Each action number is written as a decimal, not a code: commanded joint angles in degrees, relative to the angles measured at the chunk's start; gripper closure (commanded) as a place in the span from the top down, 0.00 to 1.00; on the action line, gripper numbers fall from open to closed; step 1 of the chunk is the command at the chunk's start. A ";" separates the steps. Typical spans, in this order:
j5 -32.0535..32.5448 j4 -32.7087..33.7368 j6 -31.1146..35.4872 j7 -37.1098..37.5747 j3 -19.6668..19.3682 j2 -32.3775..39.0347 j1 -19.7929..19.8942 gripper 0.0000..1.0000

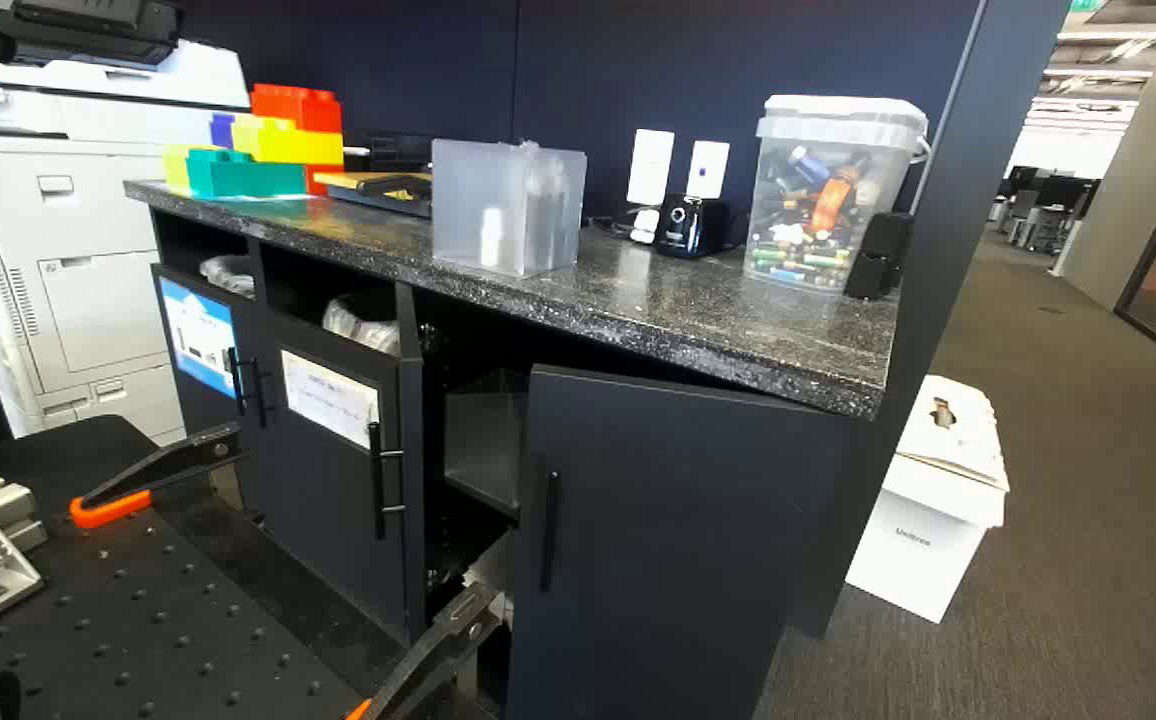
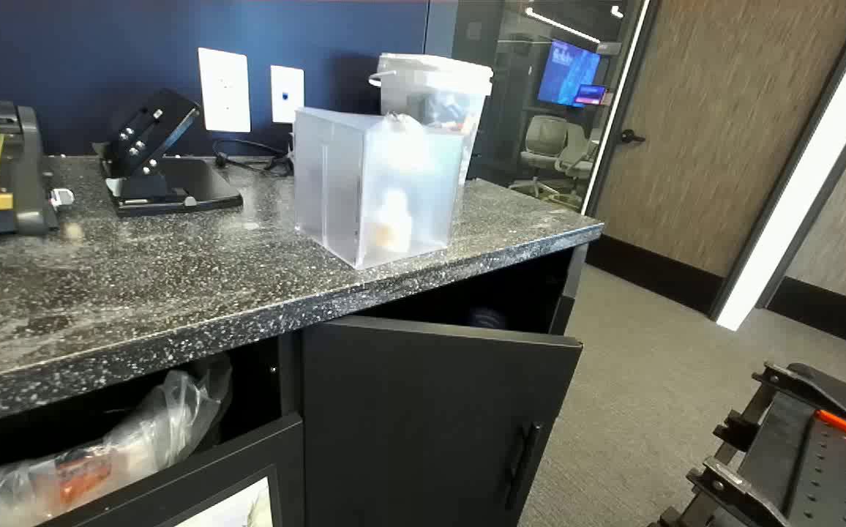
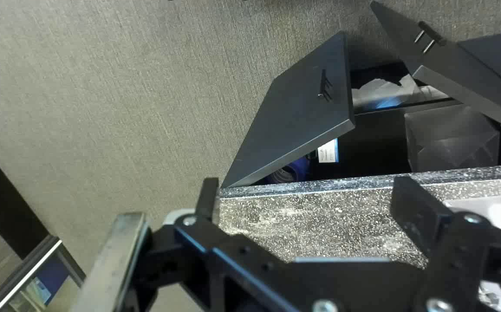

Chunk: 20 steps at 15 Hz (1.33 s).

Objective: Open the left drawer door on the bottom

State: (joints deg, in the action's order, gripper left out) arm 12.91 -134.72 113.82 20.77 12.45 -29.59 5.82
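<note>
Holding claw (image 3: pixel 306 190) wide, empty. Seeing left drawer door (image 3: pixel 454 65) ajar beyond edge of surface (image 3: pixel 311 223), up-right from claw in wrist view; likely nearing task's end.

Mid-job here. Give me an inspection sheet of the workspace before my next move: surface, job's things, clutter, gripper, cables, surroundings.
Surface: dark speckled countertop, clear box standing near its front edge.
Job's things: left door open, black handle near its right edge; right door also open.
Clutter: toy blocks, hole punch and tub of small items on the countertop; plastic bag below it.
Gripper: open, holding nothing; countertop showing beyond it in the wrist view.
Cables: black cord on the countertop, by the wall outlets.
Surroundings: printer, white box on the floor, black table with orange-tipped clamps at its edge.
</note>
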 commanded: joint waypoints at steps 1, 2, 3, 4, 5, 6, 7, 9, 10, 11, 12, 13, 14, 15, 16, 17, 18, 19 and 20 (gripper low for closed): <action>0.73 0.16 -0.25 0.61 -1.24 0.18 -1.52 1.00; 0.73 0.17 -0.25 0.61 -1.23 0.15 -1.52 1.00; 0.73 0.18 -0.25 0.61 -1.23 0.15 -1.52 1.00; 0.73 0.18 -0.25 0.61 -1.23 0.15 -1.52 1.00; 0.73 0.18 -0.25 0.61 -1.23 0.15 -1.52 1.00; 0.73 0.18 -0.25 0.61 -1.23 0.15 -1.52 1.00; 0.73 0.18 -0.25 0.61 -1.23 0.15 -1.52 1.00; 0.73 0.18 -0.25 0.61 -1.23 0.15 -1.52 1.00; 0.73 0.18 -0.25 0.61 -1.23 0.15 -1.52 1.00; 0.73 0.18 -0.25 0.61 -1.23 0.15 -1.52 1.00; 0.73 0.18 -0.25 0.61 -1.23 0.15 -1.52 1.00; 0.73 0.18 -0.25 0.61 -1.23 0.15 -1.52 1.00; 1.33 1.28 -0.07 1.68 -0.60 1.72 -1.26 1.00; 1.53 2.81 -0.22 2.34 -0.14 3.76 -1.17 1.00; 1.58 3.90 -0.04 2.89 0.11 5.39 -1.11 1.00; 1.95 5.74 -0.05 3.62 0.45 8.12 -0.90 1.00; 2.37 7.30 0.17 4.47 0.68 10.61 -0.81 1.00; 3.03 8.54 0.87 4.99 0.70 12.87 -0.93 1.00; 3.76 10.16 1.69 5.72 0.64 15.89 -1.05 1.00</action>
State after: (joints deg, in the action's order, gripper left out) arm 13.83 -130.58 114.03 23.37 12.97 -22.58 5.32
